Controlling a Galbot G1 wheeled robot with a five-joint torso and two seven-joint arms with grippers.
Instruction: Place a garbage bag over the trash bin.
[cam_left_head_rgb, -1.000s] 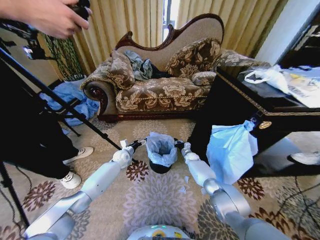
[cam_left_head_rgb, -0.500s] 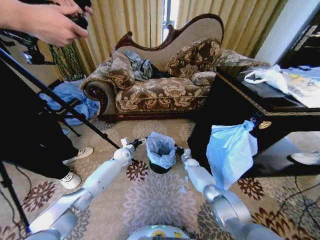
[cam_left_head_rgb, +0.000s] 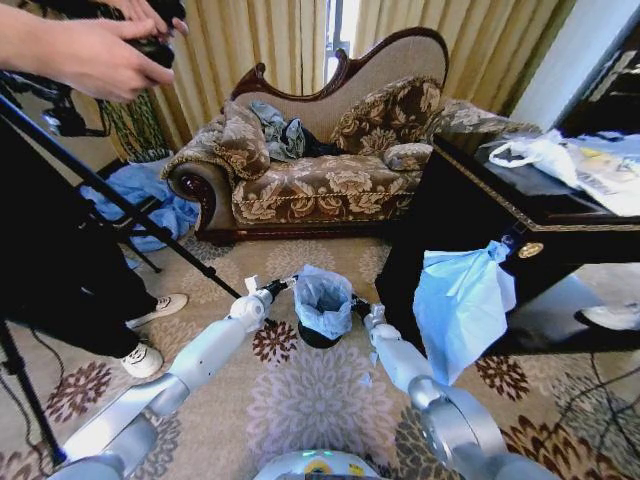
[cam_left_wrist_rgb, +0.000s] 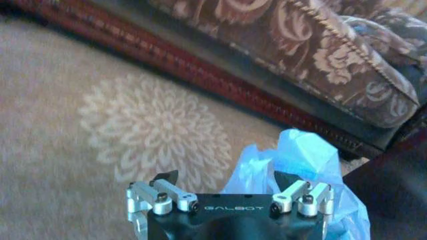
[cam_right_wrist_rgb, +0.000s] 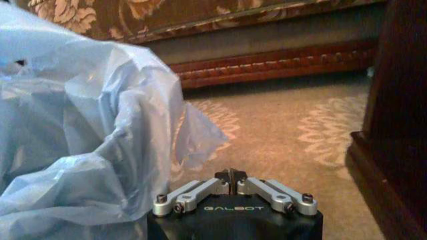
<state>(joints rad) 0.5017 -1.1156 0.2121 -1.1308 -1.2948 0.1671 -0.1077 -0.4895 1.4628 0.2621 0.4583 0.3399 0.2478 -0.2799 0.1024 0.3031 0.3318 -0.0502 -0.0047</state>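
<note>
The trash bin is a small black cylinder standing on the patterned carpet in front of the sofa. The light-blue garbage bag drapes over its top and hides most of its sides. My left gripper sits at the bag's left side; in the left wrist view it is open, with the garbage bag just beyond one finger. My right gripper is at the bag's right side, slightly apart from it. In the right wrist view it is shut with nothing between its tips, and the garbage bag billows beside it.
A carved sofa stands behind the bin. A dark wooden table stands to the right, with a larger light-blue plastic bunch hanging from it. A tripod leg and a person's shoes occupy the left.
My right gripper has drawn back from the bag's rim toward me and a little lower. My left gripper has stayed almost where it was.
</note>
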